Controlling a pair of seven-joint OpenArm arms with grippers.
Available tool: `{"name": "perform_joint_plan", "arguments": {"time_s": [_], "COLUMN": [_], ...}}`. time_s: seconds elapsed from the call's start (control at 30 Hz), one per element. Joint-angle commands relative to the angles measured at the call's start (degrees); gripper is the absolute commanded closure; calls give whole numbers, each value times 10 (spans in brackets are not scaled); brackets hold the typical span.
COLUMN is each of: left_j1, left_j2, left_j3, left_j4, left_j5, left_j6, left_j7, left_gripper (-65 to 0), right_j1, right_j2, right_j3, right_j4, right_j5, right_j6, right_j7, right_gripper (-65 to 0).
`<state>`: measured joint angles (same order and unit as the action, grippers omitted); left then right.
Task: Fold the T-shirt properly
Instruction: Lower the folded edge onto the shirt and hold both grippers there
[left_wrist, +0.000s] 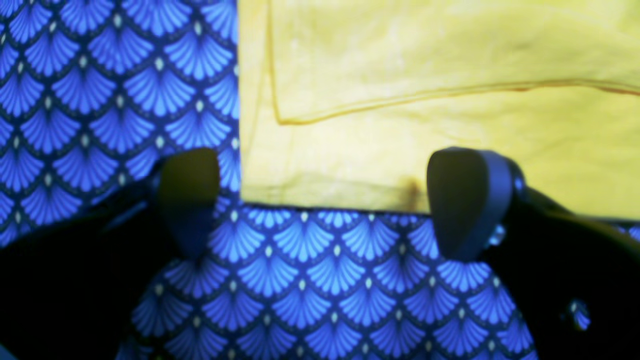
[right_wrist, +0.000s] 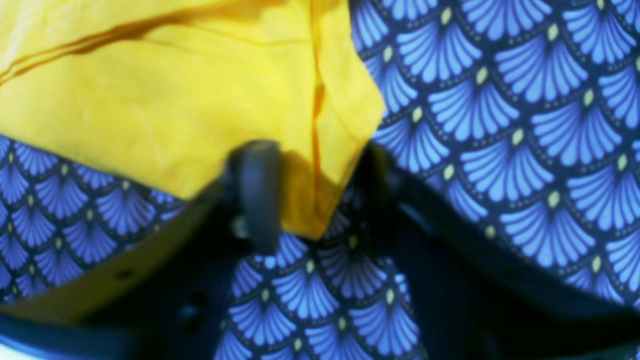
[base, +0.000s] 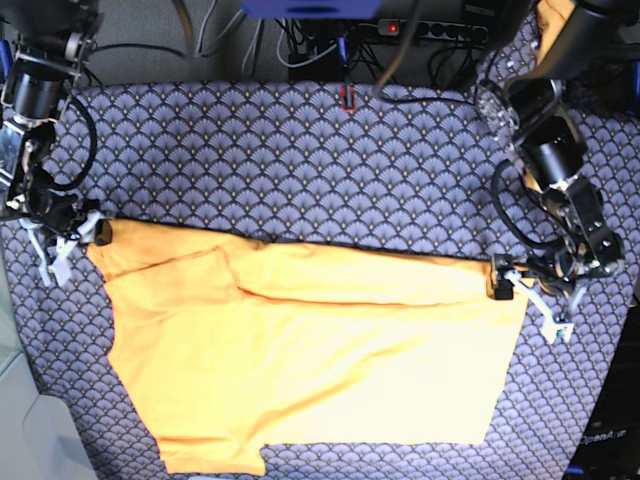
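The yellow-orange T-shirt (base: 320, 370) lies spread flat on the patterned cloth, with a flap folded over along its far edge. My left gripper (base: 518, 288) sits at the shirt's far right corner. In the left wrist view this gripper (left_wrist: 325, 172) is open wide, and the T-shirt's (left_wrist: 425, 75) hem corner lies between its fingers. My right gripper (base: 76, 236) is at the shirt's far left tip. In the right wrist view its fingers (right_wrist: 257, 190) stand partly closed on either side of a corner of the T-shirt (right_wrist: 175, 100), with a gap still showing.
A blue fan-patterned cloth (base: 300, 170) covers the whole table. Cables and a power strip (base: 440, 30) run along the back edge. A pale surface (base: 20, 430) borders the table at the near left.
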<state>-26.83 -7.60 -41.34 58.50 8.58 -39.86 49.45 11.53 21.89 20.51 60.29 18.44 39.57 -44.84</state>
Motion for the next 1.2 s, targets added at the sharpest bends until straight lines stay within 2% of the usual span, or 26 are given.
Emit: {"name": "perform_joint_plan", "arguments": {"time_s": [0.0, 0.1, 0.13, 0.47, 0.67, 1.0, 1.17], "left_j1": [-16, -16, -16, -13, -13, -14, -11], "left_j2": [-6, -4, -4, -1, 1, -5, -6], "left_j3": [2, 2, 2, 2, 1, -2, -2], "left_j4": [9, 8, 8, -14, -76, -78, -40], "left_j5": [-8, -8, -8, -11, -9, -12, -12], "left_j6": [-1, -1, -1, -1, -1, -1, -1], "left_j7": [-9, -9, -9, -12, -78, -76, -66], "left_gripper": [-650, -650, -650, -650, -650, -650, -650], "right_j1": [1, 1, 1, -1, -1, -1, -1], "right_j2": [-2, -4, -4, -1, -2, -1, -2], "right_j3": [-2, -3, -3, -3, -4, -5, -5], "right_j4": [1, 1, 2, 4, 4, 4, 4], "right_j5": [0, 0, 0, 0, -1, -1, -1], "right_j6": [4, 4, 4, 4, 4, 4, 4], "right_j7": [-21, -20, -20, -20, -21, -21, -20], "right_gripper": [-138, -12, 0, 0, 0, 0, 0]}}
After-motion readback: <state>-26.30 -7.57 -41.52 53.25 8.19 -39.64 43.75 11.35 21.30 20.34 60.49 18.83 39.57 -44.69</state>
